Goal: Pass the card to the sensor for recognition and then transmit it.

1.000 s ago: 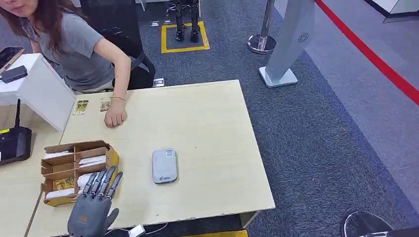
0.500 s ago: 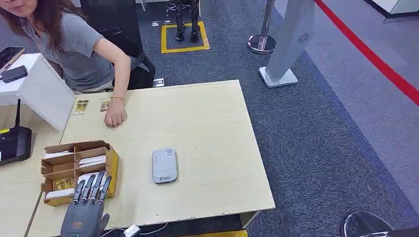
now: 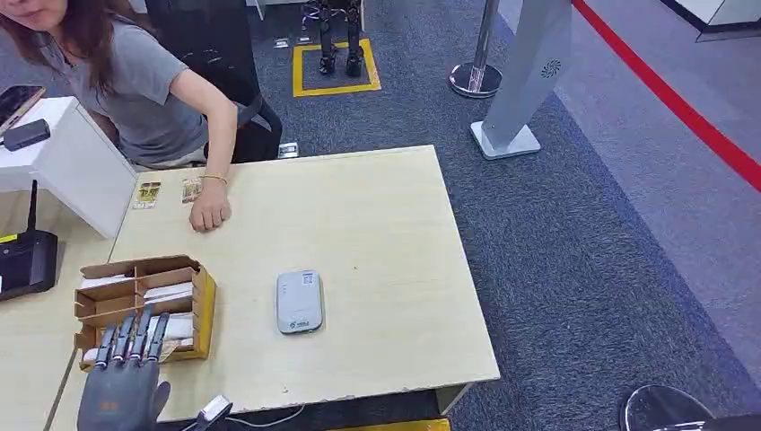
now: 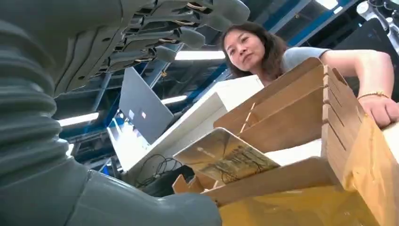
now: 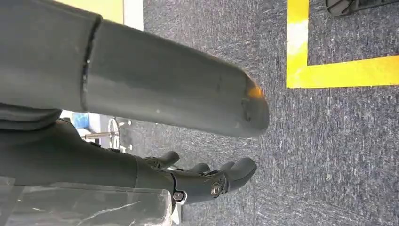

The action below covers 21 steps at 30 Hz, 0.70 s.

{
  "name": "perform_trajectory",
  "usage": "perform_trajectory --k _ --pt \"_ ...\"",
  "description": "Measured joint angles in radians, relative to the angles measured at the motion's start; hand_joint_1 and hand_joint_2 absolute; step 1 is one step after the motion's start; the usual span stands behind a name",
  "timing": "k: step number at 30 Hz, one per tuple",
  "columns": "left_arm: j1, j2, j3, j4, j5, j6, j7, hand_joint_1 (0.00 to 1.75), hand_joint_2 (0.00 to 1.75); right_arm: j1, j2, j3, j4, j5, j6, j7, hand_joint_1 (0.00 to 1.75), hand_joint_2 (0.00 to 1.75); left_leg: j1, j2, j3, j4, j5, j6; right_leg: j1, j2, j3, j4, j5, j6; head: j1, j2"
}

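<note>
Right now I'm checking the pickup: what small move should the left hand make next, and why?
Probably lower the left hand onto the card in the box: it holds nothing, fingers apart over the near compartment, the card tilted up.

One pale wooden table (image 3: 377, 224). One brown cardboard divided box (image 3: 202, 296). One grey rounded card sensor (image 3: 299, 301). Two small printed cards (image 3: 148, 194) lying flat at table's far edge. One black router (image 3: 25, 260). Two chrome stanchion bases (image 3: 475, 79). One person (image 3: 135, 85).

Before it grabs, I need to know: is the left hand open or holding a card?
Open: left hand hovers with fingers spread above the cardboard box, holding nothing.
</note>
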Motion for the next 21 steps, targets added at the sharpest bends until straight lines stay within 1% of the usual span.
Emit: perform_trajectory --k 10,18,21 --pt "0.0 0.005 0.005 -0.006 0.0 -0.002 -0.013 0.0 1.75 0.0 0.0 0.0 0.0 0.0 0.0 0.004 0.0 1.75 0.0 0.0 0.0 0.0 0.0 0.0 0.0 0.0 0.0 0.0 0.0 0.0 0.0 0.0" --pt "0.011 0.002 0.023 -0.006 0.0 -0.018 0.031 0.0 1.75 0.0 0.0 -0.001 0.0 0.0 0.0 0.004 0.0 1.75 0.0 0.0 0.0 0.0 0.0 0.0 0.0 0.0 0.0 0.0 0.0 0.0 0.0 0.0" --pt "0.018 0.002 0.029 -0.006 0.0 -0.014 0.032 0.0 1.75 0.0 0.0 -0.001 0.0 0.003 0.0 0.004 0.0 1.75 0.0 0.0 0.0 0.0 0.0 0.0 0.0 0.0 0.0 0.0 0.0 0.0 0.0 0.0"
